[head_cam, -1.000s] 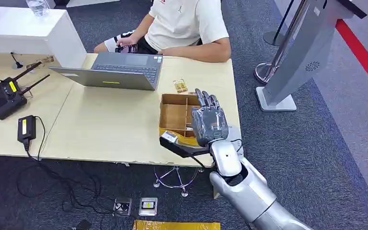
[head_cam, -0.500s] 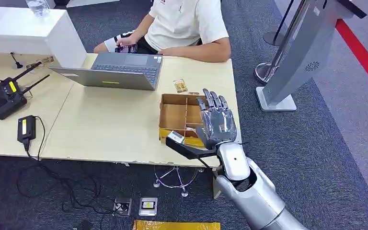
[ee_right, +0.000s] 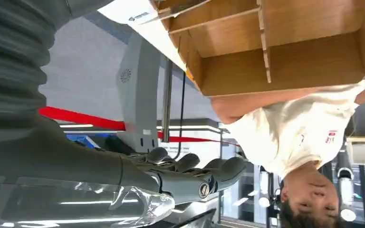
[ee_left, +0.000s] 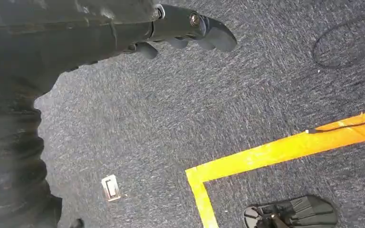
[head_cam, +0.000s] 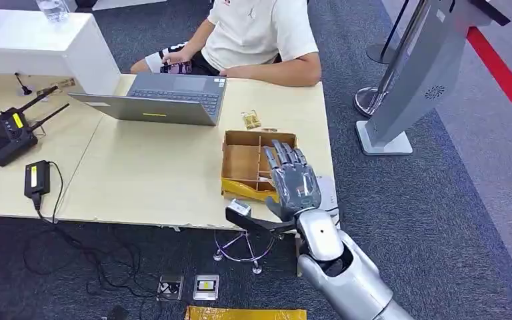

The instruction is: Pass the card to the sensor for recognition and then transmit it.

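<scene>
One hand [head_cam: 295, 181] hovers over the box [head_cam: 243, 162], lower centre.
Fingers spread, empty; lower squarely into a compartment.

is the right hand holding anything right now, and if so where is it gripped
Nothing is held. The right hand hangs over the cardboard box with its fingers spread and nothing in them.

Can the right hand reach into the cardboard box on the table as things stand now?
Probably yes. The right hand hovers open just above the near edge of the cardboard box, which is open on top, and nothing lies between them.
</scene>
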